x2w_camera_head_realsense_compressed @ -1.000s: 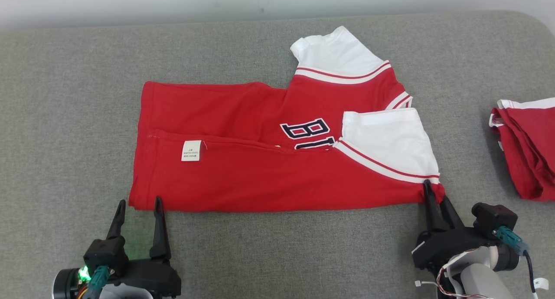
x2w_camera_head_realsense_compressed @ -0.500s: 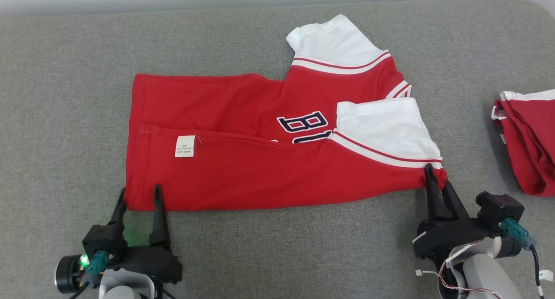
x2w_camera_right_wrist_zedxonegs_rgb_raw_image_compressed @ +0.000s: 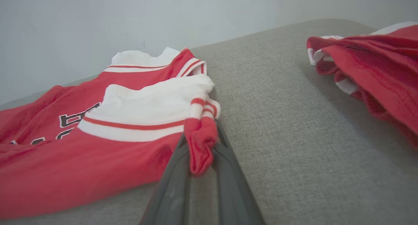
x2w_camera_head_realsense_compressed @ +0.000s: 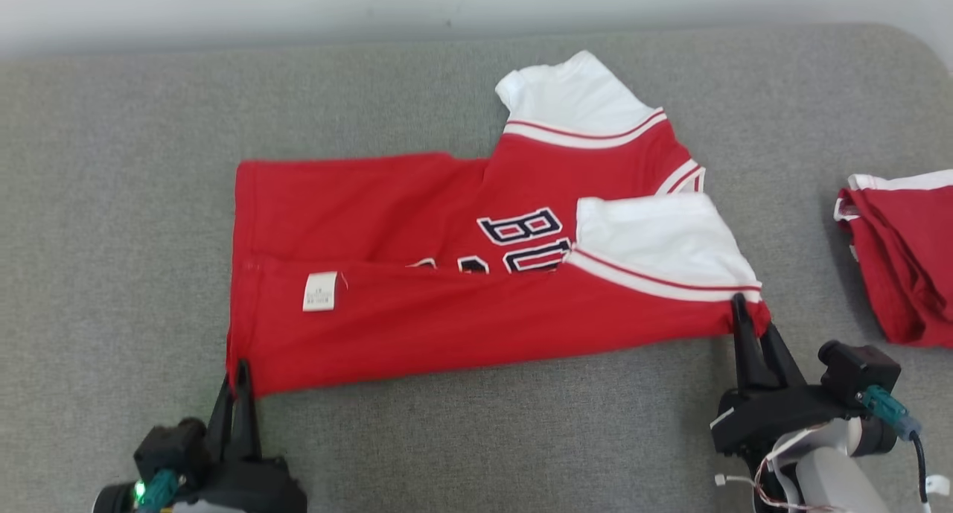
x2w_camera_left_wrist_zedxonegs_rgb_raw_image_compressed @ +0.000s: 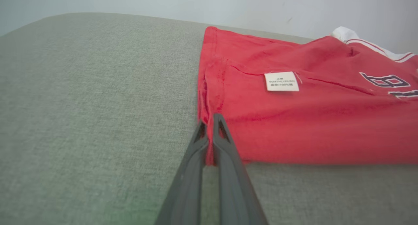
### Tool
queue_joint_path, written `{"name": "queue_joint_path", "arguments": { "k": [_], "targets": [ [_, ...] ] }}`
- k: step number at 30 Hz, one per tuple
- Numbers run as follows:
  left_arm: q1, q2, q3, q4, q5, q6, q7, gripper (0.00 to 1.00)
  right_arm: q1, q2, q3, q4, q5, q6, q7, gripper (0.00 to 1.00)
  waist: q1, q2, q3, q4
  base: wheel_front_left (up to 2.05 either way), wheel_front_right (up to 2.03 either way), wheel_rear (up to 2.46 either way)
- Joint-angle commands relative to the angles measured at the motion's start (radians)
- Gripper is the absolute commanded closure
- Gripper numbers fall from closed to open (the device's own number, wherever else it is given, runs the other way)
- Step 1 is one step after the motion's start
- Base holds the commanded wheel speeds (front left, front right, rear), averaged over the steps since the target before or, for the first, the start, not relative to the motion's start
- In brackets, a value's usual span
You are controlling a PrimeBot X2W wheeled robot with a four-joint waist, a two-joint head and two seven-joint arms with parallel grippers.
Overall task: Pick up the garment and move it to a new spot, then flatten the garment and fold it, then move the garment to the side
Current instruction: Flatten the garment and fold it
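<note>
Left gripper (x2w_camera_head_realsense_compressed: 237, 375), lower left of the head frame: fingers together, clamped on the garment's (x2w_camera_head_realsense_compressed: 447, 327) near-left hem corner; in the left wrist view a sliver of red cloth is pinched between the 2 tips. Right gripper (x2w_camera_head_realsense_compressed: 748, 319), lower right: fingers nearly together, clamped on a bunched red corner just below the white sleeve (x2w_camera_head_realsense_compressed: 655, 237), with cloth hanging between the fingers in the right wrist view. The garment lies up-frame from both grippers, its long axis running left to right across the middle of the desk (x2w_camera_head_realsense_compressed: 112, 163), so the 2 grips sit at either end of its near long edge. That edge slopes, lower in the frame at the left than at the right. Care label (x2w_camera_head_realsense_compressed: 320, 291) faces up near the left end. A second red garment (x2w_camera_head_realsense_compressed: 901, 260) lies bunched at the right edge, well apart. Judgement: fold in progress; the next move likely opens both grippers to let go of the near edge.
</note>
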Motion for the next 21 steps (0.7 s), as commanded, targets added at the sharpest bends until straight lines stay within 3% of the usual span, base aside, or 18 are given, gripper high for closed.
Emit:
{"name": "queue_joint_path", "arguments": {
  "k": [1,12,21],
  "targets": [
    [0.03,0.002,0.013,0.006,-0.011,-0.002,-0.003,1.0,0.022,0.005,-0.007,0.004,-0.009,-0.003,0.0,1.0,-0.0001,-0.0001,-0.042,-0.002,0.0,0.0,0.0],
    [0.195,0.003,0.041,0.034,-0.014,-0.016,-0.003,1.0,0.158,0.032,-0.018,0.027,-0.008,-0.003,0.0,1.0,-0.0001,-0.0001,-0.224,-0.017,0.0,0.0,0.0],
    [0.286,0.004,0.019,0.049,-0.053,0.003,-0.003,1.0,0.276,0.053,-0.03,0.005,0.007,-0.003,0.0,1.0,-0.0001,-0.0001,-0.266,-0.024,0.0,0.0,0.0]
  ]
}}
